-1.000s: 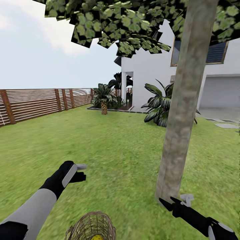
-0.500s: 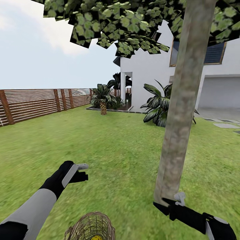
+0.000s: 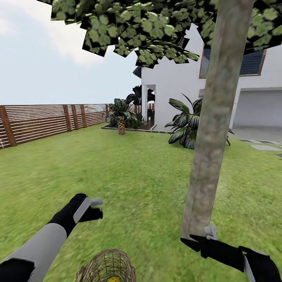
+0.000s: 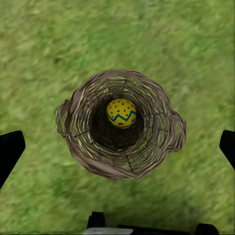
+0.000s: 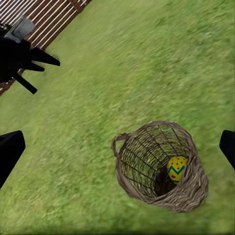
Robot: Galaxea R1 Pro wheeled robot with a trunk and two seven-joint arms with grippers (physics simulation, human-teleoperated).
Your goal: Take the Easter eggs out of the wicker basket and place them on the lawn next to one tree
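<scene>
Wicker basket (image 4: 117,125) on the lawn (image 3: 137,172) beside the tree (image 3: 211,141) held one egg (image 4: 121,112); left gripper (image 4: 117,147) and right gripper (image 5: 117,147) gaped empty, so this egg remained.

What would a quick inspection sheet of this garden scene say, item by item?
Surface: lawn, flat green grass.
Job's things: wicker basket standing upright on the grass; one Easter egg visible inside it, yellow with a blue zigzag and red dots. Tree with a thick mottled trunk rises just ahead on the right.
Clutter: nothing seen.
Grippers: left tool open, above the basket, holding nothing. Right tool near the foot of the trunk; its fingers stand wide apart in the right wrist view, nothing between them.
Cables: nothing seen.
Surroundings: brown slatted fence, white house, short palm, leafy shrub.
</scene>
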